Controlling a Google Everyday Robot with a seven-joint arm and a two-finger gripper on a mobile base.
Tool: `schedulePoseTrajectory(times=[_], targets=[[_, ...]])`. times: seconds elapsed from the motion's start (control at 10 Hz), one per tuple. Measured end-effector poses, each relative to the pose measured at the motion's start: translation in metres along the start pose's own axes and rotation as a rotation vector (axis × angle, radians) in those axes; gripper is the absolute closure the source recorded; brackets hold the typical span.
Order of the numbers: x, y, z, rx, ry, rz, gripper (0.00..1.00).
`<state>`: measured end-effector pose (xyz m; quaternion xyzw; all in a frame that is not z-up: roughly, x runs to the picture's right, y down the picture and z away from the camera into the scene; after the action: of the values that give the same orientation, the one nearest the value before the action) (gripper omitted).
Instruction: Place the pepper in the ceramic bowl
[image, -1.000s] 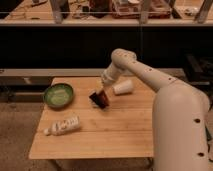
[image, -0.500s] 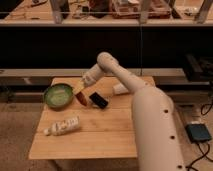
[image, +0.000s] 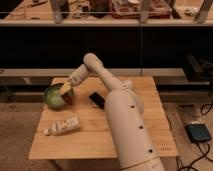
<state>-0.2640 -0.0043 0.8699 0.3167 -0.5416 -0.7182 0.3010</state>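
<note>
1. Bottle (image: 63, 125), white, lies on its side on the wooden table (image: 90, 142), in front of the ceramic bowl (image: 53, 96).
2. The gripper (image: 67, 93) hangs over the bowl's right rim, pinching the pepper (image: 68, 98).
3. A flat black object (image: 97, 100) lies right of the bowl.
4. A white cup (image: 128, 84) lies farther right of the bowl.

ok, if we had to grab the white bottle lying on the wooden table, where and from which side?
Grip the white bottle across its middle, coming from above: it lies on its side, long axis roughly left-right, slightly tilted, with bare wooden table around it. The gripper is over the round green ceramic bowl's right rim, so the bottle lies just in front of it.
</note>
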Motion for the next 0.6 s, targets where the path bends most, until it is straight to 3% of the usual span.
schedulePoseTrajectory(times=[0.4,0.5,0.6], targets=[[0.037,0.023,0.009,-0.023,0.057,-0.007,0.38],[0.045,0.029,0.005,-0.024,0.105,0.014,0.26],[0.049,0.036,0.0,-0.03,0.141,0.031,0.21]])
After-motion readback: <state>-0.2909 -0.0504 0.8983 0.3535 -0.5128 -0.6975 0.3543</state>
